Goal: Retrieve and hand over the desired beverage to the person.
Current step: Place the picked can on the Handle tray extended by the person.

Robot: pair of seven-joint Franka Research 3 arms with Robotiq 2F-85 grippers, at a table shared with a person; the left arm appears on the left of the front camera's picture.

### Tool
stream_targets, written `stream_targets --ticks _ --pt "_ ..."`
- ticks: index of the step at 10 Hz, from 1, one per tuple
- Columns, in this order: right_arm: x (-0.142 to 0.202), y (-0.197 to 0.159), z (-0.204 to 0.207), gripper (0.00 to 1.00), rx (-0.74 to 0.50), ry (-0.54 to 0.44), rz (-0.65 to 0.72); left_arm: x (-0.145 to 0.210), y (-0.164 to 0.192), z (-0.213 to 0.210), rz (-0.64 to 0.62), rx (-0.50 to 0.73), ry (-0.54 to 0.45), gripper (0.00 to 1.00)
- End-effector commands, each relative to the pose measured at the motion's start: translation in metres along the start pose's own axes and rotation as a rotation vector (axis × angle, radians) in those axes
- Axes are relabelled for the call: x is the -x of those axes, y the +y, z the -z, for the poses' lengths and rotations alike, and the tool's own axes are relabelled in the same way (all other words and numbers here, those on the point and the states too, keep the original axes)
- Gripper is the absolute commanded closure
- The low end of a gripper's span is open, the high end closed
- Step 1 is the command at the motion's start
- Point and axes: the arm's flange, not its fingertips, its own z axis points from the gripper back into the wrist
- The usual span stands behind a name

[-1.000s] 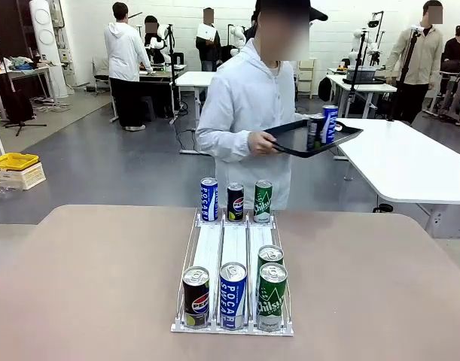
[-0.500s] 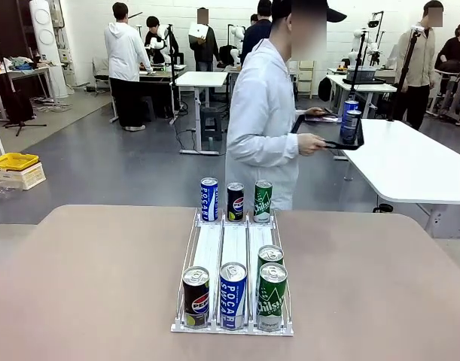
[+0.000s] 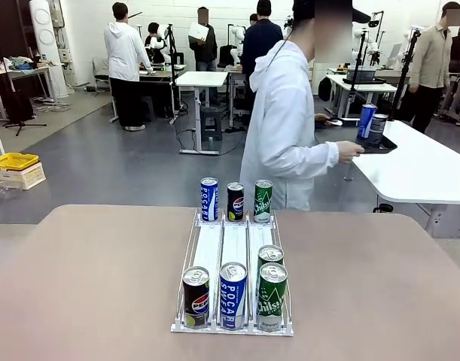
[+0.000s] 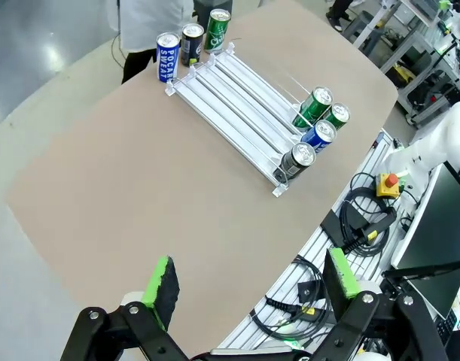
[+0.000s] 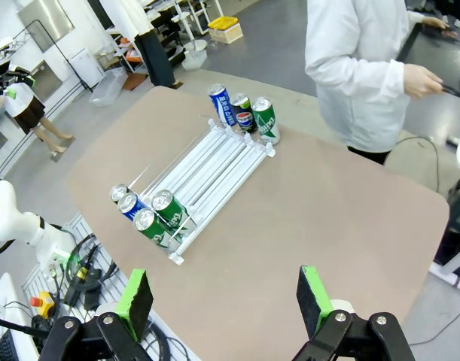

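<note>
The person (image 3: 286, 128) in the white hooded jacket stands at the far side of the table, turned towards picture right. One hand holds a dark tray (image 3: 376, 147) with two cans (image 3: 367, 120) over the white side table. A white wire rack (image 3: 233, 248) lies mid-table. At its near end stand a black Pepsi can (image 3: 196, 295), a blue Pocari can (image 3: 233, 294) and two green cans (image 3: 272, 295). At its far end stand a blue can (image 3: 208, 199), a black can (image 3: 235, 201) and a green can (image 3: 263, 201). My left gripper (image 4: 251, 277) and right gripper (image 5: 224, 295) hang open high above the table, holding nothing.
The tan table (image 3: 86, 286) has bare room on both sides of the rack. A white side table (image 3: 418, 169) stands at the far right. A yellow crate (image 3: 15, 169) sits on the floor at far left. Other people stand among tables farther back.
The person has turned from facing my table to facing right and carried the tray with its two cans over the white side table. The rack and its cans have not moved.
</note>
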Motion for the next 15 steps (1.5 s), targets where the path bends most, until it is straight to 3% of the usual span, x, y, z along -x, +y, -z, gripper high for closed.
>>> stream_targets --ticks 1,15 --pt "-0.0034 0.0001 0.0001 0.0 -0.033 -0.027 -0.009 0.0009 0.0002 -0.0011 0.011 0.001 0.005 0.0" --pt "-0.0034 0.0001 0.0001 0.0 -0.033 -0.027 -0.009 0.0009 0.0002 -0.0011 0.011 0.001 0.005 0.0"
